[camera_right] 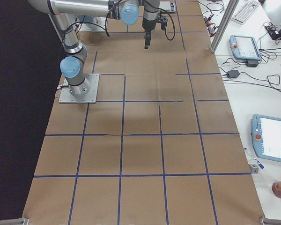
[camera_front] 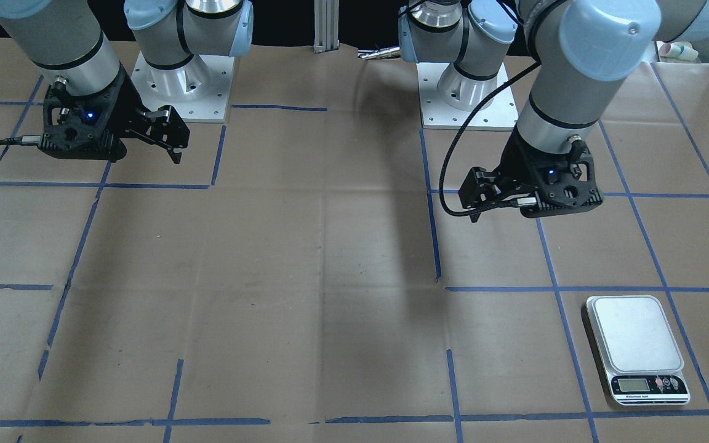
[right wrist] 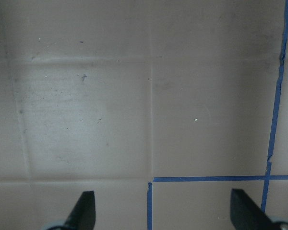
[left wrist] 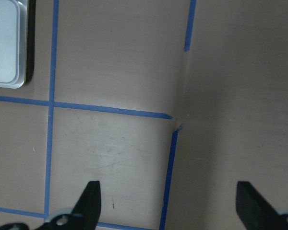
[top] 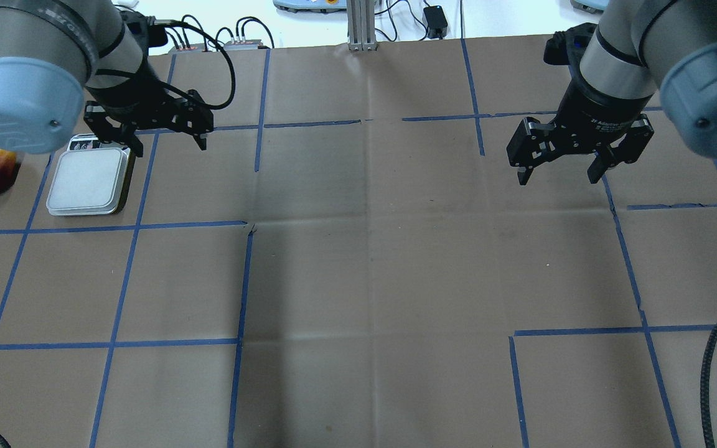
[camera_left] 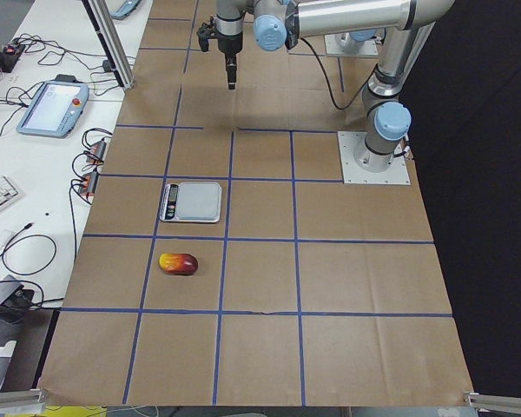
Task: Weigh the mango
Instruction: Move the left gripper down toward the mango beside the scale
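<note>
2 tools to watch: left tool and right tool, both hanging above the table with fingers spread wide apart, gripping nothing. Looks like the very start of the job, no grasp made yet. Over to the mango: lying on its side on the table, near the scale but not touching it, in the next taped square toward the table's left end. Nothing on the white platform. Calls next, by my read, for swinging the left tool out past the scale, dropping over the fruit's middle and closing across its short width; glossy skin, so probably wants a firm, centred pinch. Now the views. Shows fruit and scale whole and together only from the left side. Cuts the mango off at the frame edge from the front, and tucks part of it under the left arm's joint from overhead. Catches just a corner of the scale at the left wrist, no fruit at all. Misses the fruit from the right side, but shows some of the scale at the top edge.
</note>
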Motion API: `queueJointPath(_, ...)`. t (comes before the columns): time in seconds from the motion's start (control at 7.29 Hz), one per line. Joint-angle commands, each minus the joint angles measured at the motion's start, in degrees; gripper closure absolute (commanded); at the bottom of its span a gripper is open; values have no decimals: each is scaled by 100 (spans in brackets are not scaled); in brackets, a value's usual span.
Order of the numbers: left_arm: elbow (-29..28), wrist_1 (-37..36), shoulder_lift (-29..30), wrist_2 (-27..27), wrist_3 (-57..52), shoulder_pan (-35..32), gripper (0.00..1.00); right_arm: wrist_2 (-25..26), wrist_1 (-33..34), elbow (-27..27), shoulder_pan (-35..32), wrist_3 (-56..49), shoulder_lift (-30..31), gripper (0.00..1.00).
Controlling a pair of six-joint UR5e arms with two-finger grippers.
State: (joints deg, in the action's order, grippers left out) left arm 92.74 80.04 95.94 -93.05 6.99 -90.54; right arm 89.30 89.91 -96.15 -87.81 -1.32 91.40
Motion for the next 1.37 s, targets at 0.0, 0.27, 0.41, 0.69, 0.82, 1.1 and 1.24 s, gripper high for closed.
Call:
queueJointPath(0.0, -10, 12, 30, -20, 65, -69, 0, 0, 0, 0, 0, 0, 1, 0)
queueJointPath(0.27, 33, 3, 4, -29, -14, -17, 0, 0, 0, 0, 0, 0, 1, 0)
queueJointPath(0.41, 16, 3, 4, -29, -14, -8, 0, 0, 0, 0, 0, 0, 1, 0)
queueJointPath(0.69, 16, 3, 4, 14, -14, 62, 0, 0, 0, 0, 0, 0, 1, 0)
queueJointPath(0.82, 16, 12, 4, 32, -31, 141, 0, 0, 0, 0, 0, 0, 1, 0)
queueJointPath(1.1, 7, 3, 12, -2, -84, 683, 0, 0, 0, 0, 0, 0, 1, 0)
queueJointPath(1.24, -19, -6, 125, 6, -667, 1331, 0, 0, 0, 0, 0, 0, 1, 0)
